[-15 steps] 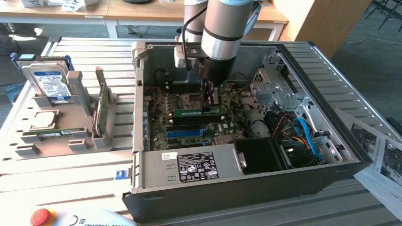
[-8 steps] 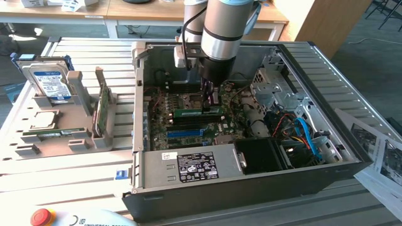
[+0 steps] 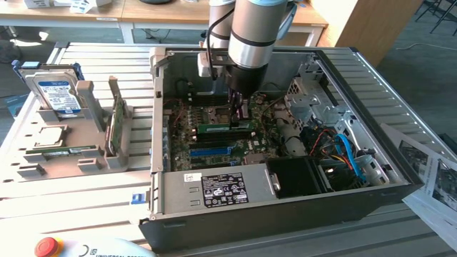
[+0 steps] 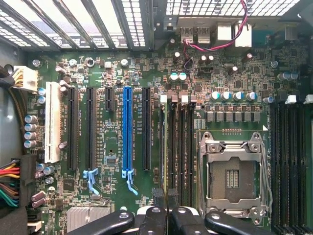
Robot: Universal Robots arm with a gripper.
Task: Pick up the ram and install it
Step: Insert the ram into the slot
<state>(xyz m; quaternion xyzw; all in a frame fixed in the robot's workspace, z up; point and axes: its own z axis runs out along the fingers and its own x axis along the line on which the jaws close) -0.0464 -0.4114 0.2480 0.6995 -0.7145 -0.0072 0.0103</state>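
Observation:
The ram (image 3: pixel 221 128) is a thin green stick standing on edge in a dark memory slot of the motherboard (image 3: pixel 187 140), inside the open computer case. In the wrist view the ram (image 4: pixel 163 147) shows edge-on as a pale line running away from the fingertips, between the blue slot (image 4: pixel 127 127) and the CPU socket (image 4: pixel 232 176). My gripper (image 3: pixel 241 115) reaches straight down into the case over the stick's end toward the exterior view's right. In the wrist view, the gripper (image 4: pixel 166 198) has its black fingers pinched together on that end. A second like stick (image 3: pixel 68 152) lies in the grey holder outside the case.
The grey holder (image 3: pixel 85 160) at the exterior view's left also carries a hard drive (image 3: pixel 57 93) and a broader green card (image 3: pixel 115 126) on edge. The power supply (image 3: pixel 214 190), cable bundles (image 3: pixel 343 152) and drive cage (image 3: pixel 314 101) crowd the case. A red stop button (image 3: pixel 46 246) sits near the front.

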